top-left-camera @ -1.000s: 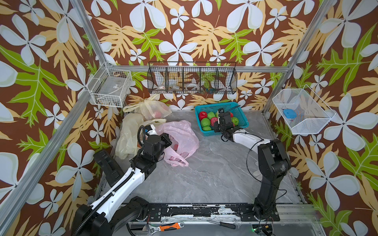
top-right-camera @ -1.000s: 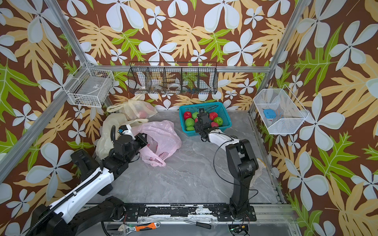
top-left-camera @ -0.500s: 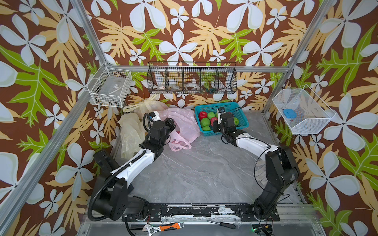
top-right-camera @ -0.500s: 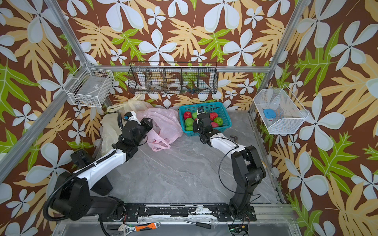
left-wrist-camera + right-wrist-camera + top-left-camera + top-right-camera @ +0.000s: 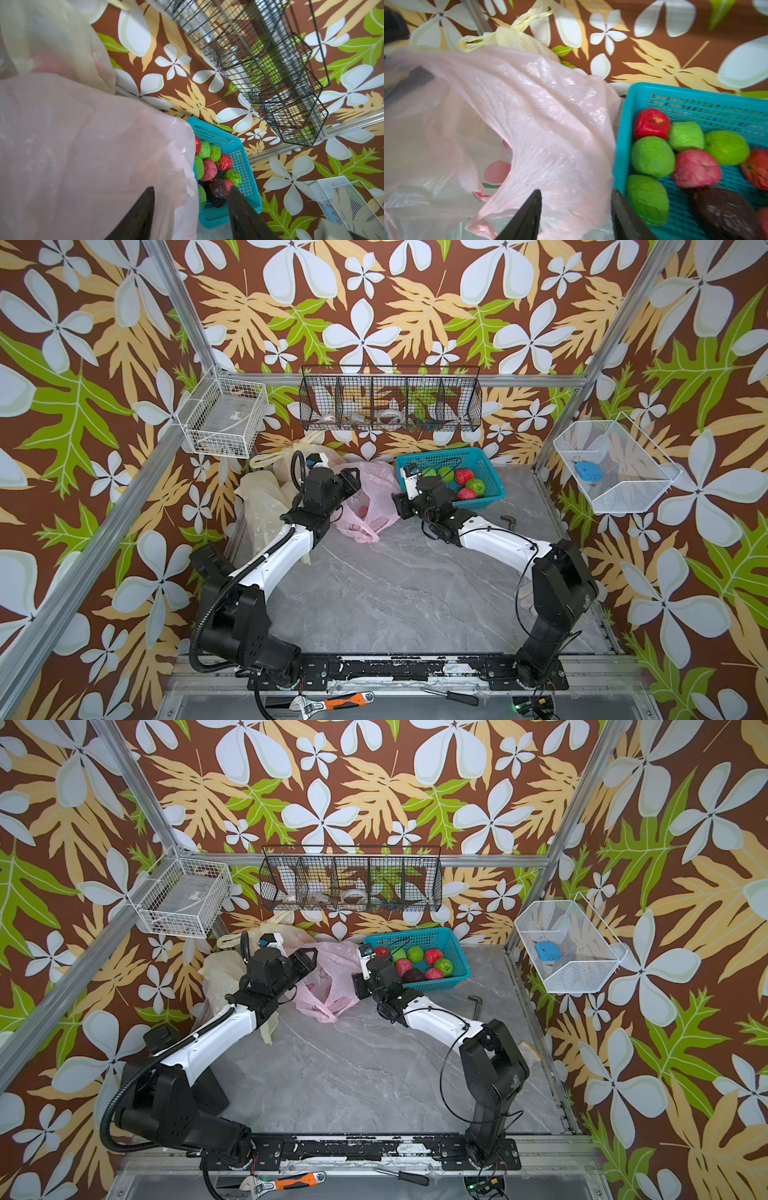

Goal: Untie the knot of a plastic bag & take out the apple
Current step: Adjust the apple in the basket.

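Right now the pink plastic bag (image 5: 370, 493) sits just above the middle of a top view, between your two arms. Its long axis runs up and down the frame, with the body toward the back wall and the twisted handles (image 5: 365, 534) pointing at the lower edge.

Your left gripper (image 5: 192, 187) is at the bag's upper-left flank and your right gripper (image 5: 576, 190) at its right flank. Both are just beside the film, so neither arm is clearly nearer. Each wrist view shows the fingers standing apart, with loose film in front of them and nothing pinched.

A reddish shape (image 5: 364, 510) shows through the plastic (apple or printed logo, you cannot tell from here). Whether the knot is undone is unclear too, though the right wrist view seems to look into an open fold.

Your coming move probably goes for the handles or the mouth, which lie below both grippers in the frame. Mind the teal basket (image 5: 449, 452) of fruit just beside the bag's right side, close behind your right gripper. The cream bags (image 5: 262, 497) crowd your left arm.
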